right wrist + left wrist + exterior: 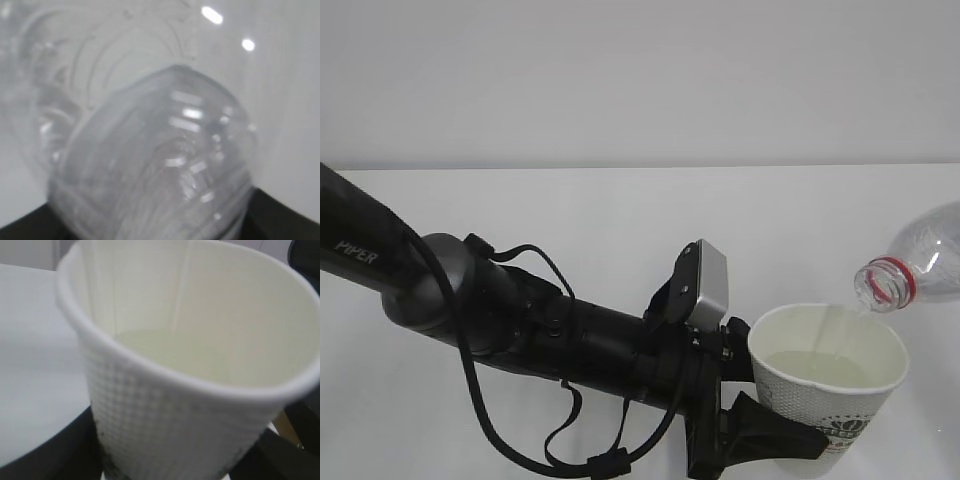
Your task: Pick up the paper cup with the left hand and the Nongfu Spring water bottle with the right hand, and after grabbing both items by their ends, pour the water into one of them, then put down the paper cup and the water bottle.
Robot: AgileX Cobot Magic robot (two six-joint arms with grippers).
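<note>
We have the paper cup (828, 385) nearly upright at the lower right of the exterior view, lifted off the white surface (620, 230), its mouth facing up and a little to the right and its long axis slightly tilted so the water (817, 367) already pooled in it stays level and well below the rim. The left hand (760, 425) clasps it low on its side, near the base, which leaves the rim free for pouring. Just above and to the right of that rim we hold the Nongfu Spring water bottle (920, 262), uncapped and tipped nearly horizontal, its long axis running right to left with the red-ringed neck pointing left and slightly down over the cup's far edge; we judge this tilt is what lets water run out into the cup. The right hand (150, 232) is barely seen, only dark edges beneath the bottle's ribbed base in the right wrist view, where it appears closed around that end.
</note>
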